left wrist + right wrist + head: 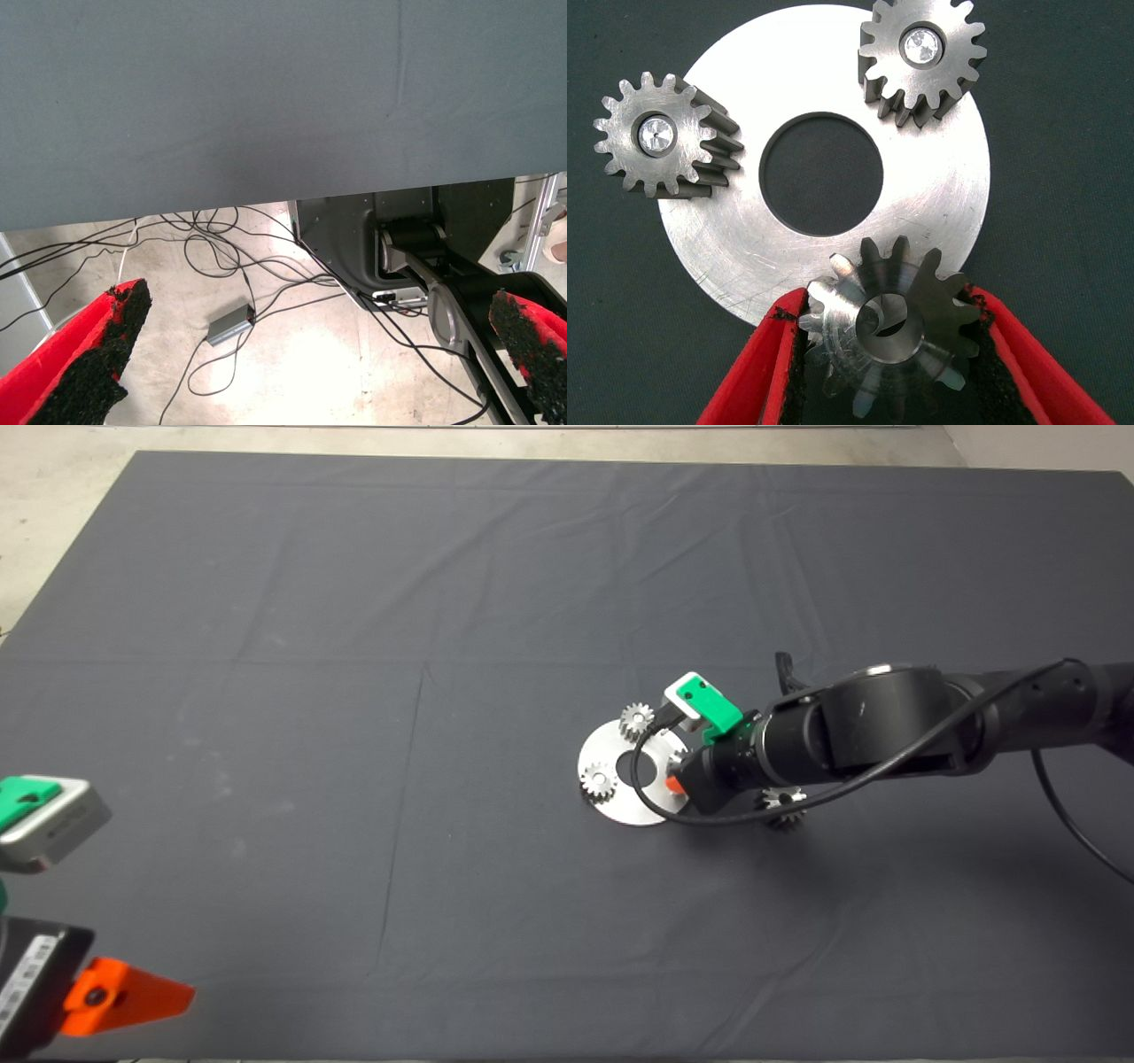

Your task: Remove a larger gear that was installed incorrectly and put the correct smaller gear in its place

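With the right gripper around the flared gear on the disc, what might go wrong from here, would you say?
1. The smaller gear sits between the right gripper's fingers; its flared teeth could slip on lifting.
2. Its teeth lie well apart from the other two silver gears, which are unlikely to catch.
3. The disc could shift or lift with it.

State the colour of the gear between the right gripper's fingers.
Shiny silver; the smaller gear shows best in the right wrist view.
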Action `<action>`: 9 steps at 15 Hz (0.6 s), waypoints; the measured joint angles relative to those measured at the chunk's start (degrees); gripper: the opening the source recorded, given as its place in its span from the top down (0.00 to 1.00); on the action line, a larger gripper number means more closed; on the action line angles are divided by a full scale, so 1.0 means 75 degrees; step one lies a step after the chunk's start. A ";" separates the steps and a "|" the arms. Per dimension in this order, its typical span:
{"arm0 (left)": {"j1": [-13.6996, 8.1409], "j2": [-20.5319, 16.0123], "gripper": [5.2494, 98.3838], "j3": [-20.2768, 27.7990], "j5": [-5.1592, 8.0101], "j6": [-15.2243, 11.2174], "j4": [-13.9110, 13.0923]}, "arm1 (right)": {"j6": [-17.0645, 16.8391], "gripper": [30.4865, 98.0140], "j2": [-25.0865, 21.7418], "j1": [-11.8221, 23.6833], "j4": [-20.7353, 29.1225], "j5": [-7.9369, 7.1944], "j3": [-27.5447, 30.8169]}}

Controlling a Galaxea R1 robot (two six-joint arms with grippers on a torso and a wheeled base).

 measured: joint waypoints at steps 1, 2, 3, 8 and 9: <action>0.0000 -0.0002 0.00 0.0000 0.0000 0.0000 0.0000 | 0.0000 0.84 0.0000 -0.0003 0.0005 -0.0002 0.0000; 0.0000 0.0000 0.00 0.0000 0.0000 0.0000 0.0000 | -0.0001 0.84 0.0000 -0.0018 0.0007 0.0000 0.0000; 0.0000 0.0000 0.00 0.0000 0.0000 0.0000 0.0000 | 0.0000 0.84 0.0000 -0.0015 0.0003 0.0000 0.0000; 0.0000 -0.0003 0.00 0.0000 0.0000 0.0000 0.0000 | -0.0001 0.84 -0.0033 -0.0021 -0.0008 0.0000 0.0011; 0.0000 -0.0003 0.00 0.0000 0.0000 0.0000 0.0000 | 0.0001 0.84 -0.0048 -0.0047 -0.0033 -0.0008 0.0011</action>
